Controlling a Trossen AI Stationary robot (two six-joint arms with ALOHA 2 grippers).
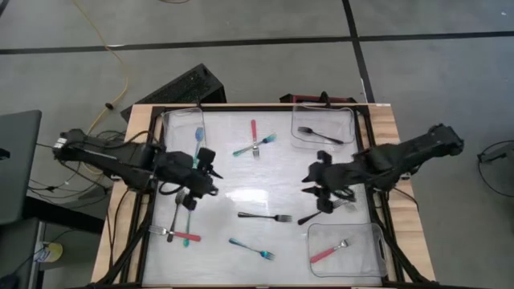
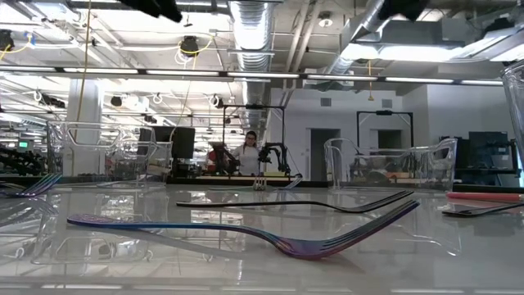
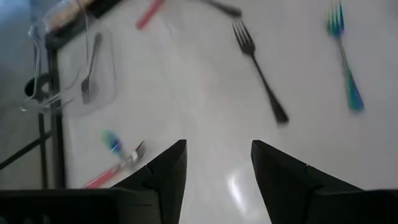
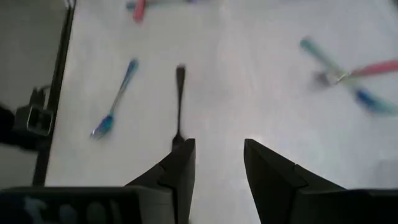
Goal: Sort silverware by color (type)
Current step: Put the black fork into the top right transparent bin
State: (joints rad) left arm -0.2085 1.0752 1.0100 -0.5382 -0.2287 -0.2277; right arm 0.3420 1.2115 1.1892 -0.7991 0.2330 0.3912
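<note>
I am holding my empty right gripper (image 4: 217, 165) open over the black fork (image 4: 179, 106), but it is thin and may slip away.

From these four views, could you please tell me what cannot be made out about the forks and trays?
- High view: forks under the left gripper are partly covered by it; their colours and count are unclear.
- High view: the black fork by the right gripper is half hidden beneath it.
- Left wrist view: the red fork is cut off by the picture's edge.
- Low view: the red fork runs off the picture's edge.
</note>
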